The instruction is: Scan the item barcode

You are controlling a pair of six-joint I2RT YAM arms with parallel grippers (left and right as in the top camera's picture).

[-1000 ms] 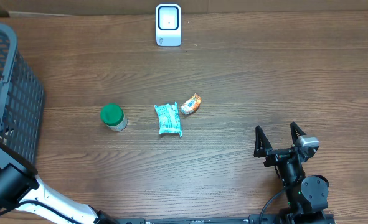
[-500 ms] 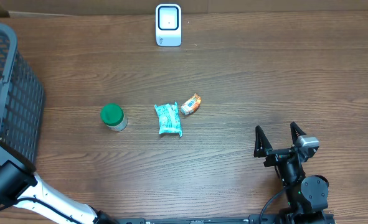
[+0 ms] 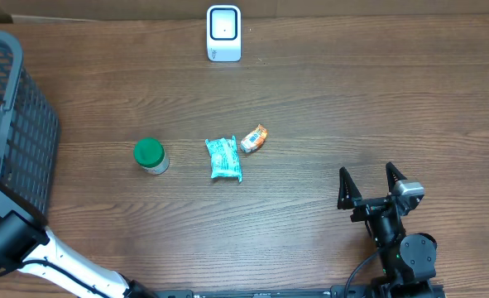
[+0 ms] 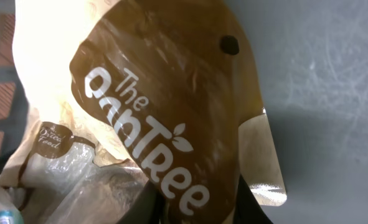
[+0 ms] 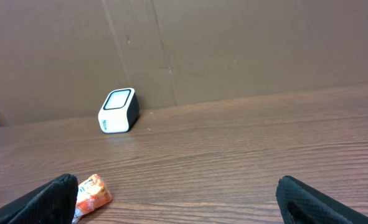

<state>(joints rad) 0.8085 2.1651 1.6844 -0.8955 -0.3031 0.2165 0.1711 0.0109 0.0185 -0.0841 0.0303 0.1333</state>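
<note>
A brown and cream snack pouch (image 4: 171, 93) with white lettering fills the left wrist view. My left gripper (image 4: 193, 205) is shut on its lower end, with a dark finger on each side of it. In the overhead view that gripper is hidden by the grey basket (image 3: 12, 124) at the left edge. The white barcode scanner (image 3: 224, 33) stands at the table's far edge, and the right wrist view shows the scanner (image 5: 118, 111) against the cardboard wall. My right gripper (image 3: 374, 186) stands open near the front right with nothing between its fingers (image 5: 62, 193).
A green-lidded jar (image 3: 151, 156), a teal packet (image 3: 224, 158) and a small orange packet (image 3: 254, 138) lie mid-table. The orange packet (image 5: 91, 193) also shows beside my right gripper's left finger. Clear wrapped items lie under the pouch in the basket.
</note>
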